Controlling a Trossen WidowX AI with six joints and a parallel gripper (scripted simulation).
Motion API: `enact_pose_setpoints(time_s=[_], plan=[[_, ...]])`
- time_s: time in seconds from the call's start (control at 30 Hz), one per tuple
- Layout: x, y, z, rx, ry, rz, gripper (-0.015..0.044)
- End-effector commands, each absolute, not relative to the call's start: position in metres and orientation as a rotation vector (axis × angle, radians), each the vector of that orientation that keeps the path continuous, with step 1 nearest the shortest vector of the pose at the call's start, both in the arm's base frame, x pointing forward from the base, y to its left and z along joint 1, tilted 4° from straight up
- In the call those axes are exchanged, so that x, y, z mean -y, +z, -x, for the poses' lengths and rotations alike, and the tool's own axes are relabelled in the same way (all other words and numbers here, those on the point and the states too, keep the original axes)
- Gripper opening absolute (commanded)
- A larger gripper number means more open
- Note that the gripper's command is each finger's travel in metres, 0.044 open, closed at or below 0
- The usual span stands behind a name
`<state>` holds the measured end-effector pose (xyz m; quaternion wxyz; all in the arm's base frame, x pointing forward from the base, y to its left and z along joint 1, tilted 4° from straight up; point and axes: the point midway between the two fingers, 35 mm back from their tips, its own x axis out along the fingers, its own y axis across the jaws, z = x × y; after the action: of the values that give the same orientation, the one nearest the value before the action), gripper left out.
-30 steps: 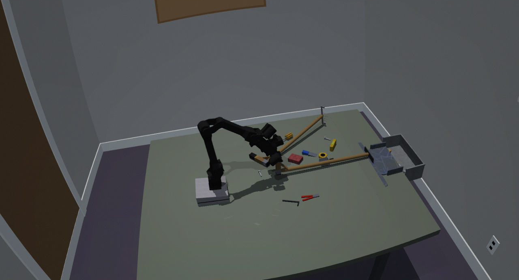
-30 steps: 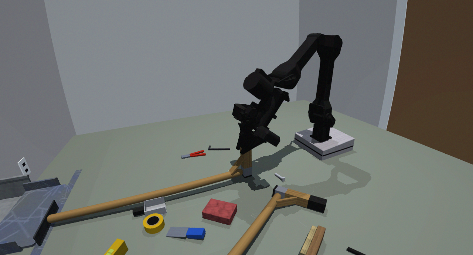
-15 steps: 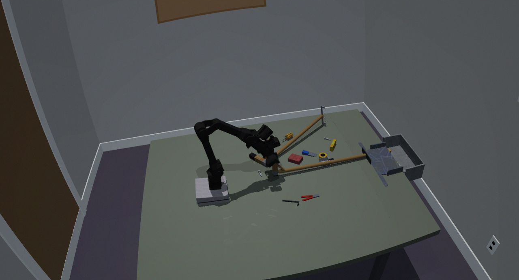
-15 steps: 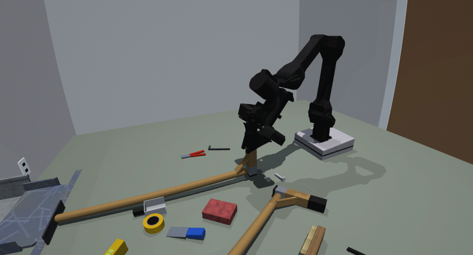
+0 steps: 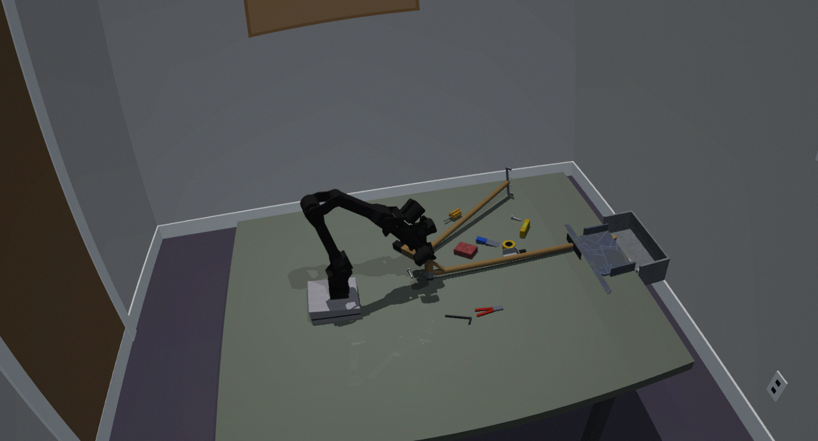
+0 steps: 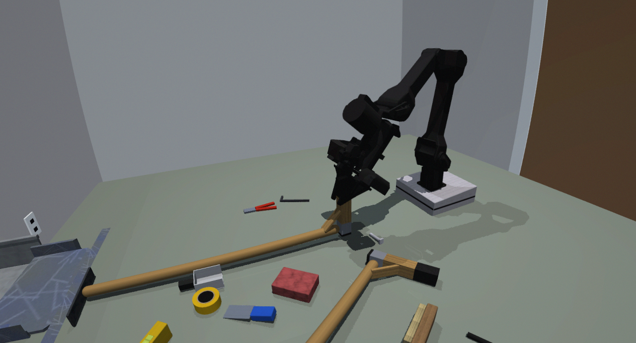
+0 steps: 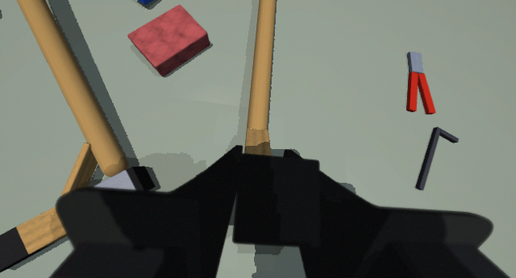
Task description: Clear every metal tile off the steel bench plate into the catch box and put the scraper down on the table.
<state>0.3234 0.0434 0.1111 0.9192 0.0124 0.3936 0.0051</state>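
My gripper (image 5: 429,260) (image 6: 343,200) (image 7: 263,154) is shut on the upright wooden grip of the long scraper (image 5: 503,261) (image 6: 213,259) (image 7: 262,68). The scraper's pole reaches away to its dark blade (image 6: 80,296), which is at the near edge of the scratched steel bench plate (image 5: 603,249) (image 6: 44,283). The grey catch box (image 5: 656,270) (image 6: 15,252) adjoins the plate's far end. A small orange piece (image 5: 614,237) shows near where plate and box meet; I cannot tell which it is on. I make out no tile on the visible plate surface. The box's inside is partly hidden.
A second long-handled tool (image 5: 471,214) (image 6: 347,303) (image 7: 68,76) lies beside the scraper. A red block (image 5: 465,249) (image 6: 295,283) (image 7: 169,40), blue-handled putty knife (image 6: 262,313), yellow tape roll (image 6: 206,300), red pliers (image 6: 264,206) (image 7: 419,89) and hex key (image 6: 295,200) (image 7: 428,161) lie around.
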Motion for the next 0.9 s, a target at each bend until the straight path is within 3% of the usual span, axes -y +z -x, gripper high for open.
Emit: enact_pose_setpoints(time_s=[0.0,0.87], plan=[[-0.042,0.111,-0.319,-0.8,0.006,-0.027,0.0],[-0.015,0.105,-0.31,-0.8,-0.005,-0.031,0.0]])
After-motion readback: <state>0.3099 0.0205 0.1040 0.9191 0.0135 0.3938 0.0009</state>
